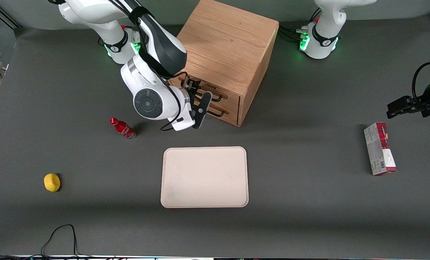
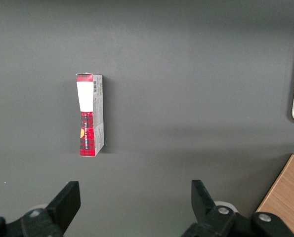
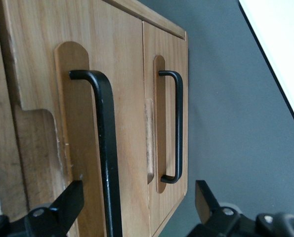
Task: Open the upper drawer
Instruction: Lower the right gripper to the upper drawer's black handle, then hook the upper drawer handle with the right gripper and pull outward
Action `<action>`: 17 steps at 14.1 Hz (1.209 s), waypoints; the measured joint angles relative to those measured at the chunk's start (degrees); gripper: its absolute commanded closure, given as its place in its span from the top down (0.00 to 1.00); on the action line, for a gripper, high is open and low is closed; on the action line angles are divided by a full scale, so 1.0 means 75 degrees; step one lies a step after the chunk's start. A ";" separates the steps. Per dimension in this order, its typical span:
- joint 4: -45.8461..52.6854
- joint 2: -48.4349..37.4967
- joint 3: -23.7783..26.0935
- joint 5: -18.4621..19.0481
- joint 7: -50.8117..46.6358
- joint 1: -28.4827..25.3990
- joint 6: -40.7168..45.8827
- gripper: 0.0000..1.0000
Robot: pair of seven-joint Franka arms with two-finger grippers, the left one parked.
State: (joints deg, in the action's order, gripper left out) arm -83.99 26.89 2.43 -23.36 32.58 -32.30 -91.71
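sits toward the robots' end of the table, the cube-shaped wooden cabinet (image 1: pixel 229 47), with its drawer fronts turned at a slant toward the working arm's end. looks shut, the upper drawer (image 3: pixel 82 123), front flush with the cabinet face; likewise the lower drawer (image 3: pixel 169 113) beneath it, so nothing can be said of what either holds

lies nearer the front camera than the cabinet, a cream tray (image 1: pixel 204 177), bare and holding nothing. rests toward the parked arm's end, a red and grey carton (image 1: pixel 379 148) flat on the table. stands upright near the working arm's wrist, a small red bottle (image 1: pixel 122 128); well apart from it and closer to the camera, a yellow lemon (image 1: pixel 52 182)

hangs just in front of the drawer fronts, the gripper (image 3: pixel 137 202), fingers spread wide with the upper drawer's black handle (image 3: pixel 105 148) running between them, one finger (image 3: pixel 70 200) close beside the bar and the other (image 3: pixel 206 200) out past the lower handle (image 3: pixel 176 128). appears not yet clamped

judged as the approach step, with the pull still to come. calls next for closing squarely on the upper bar, not the lower one, then drawing straight out along the slanted front, since a skewed pull could bind the drawer or drag the whole cabinet
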 measured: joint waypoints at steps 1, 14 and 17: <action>0.0000 0.0018 0.0000 0.0000 0.0016 -0.0007 -0.0001 1.00; 0.0000 0.0346 0.0000 0.0000 0.0310 -0.0008 -0.0230 1.00; 0.0001 0.0353 0.0002 0.0000 0.0344 -0.0009 -0.0230 1.00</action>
State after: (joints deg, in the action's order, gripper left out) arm -83.99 29.54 2.45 -23.36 35.16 -32.37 -93.43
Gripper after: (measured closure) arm 0.000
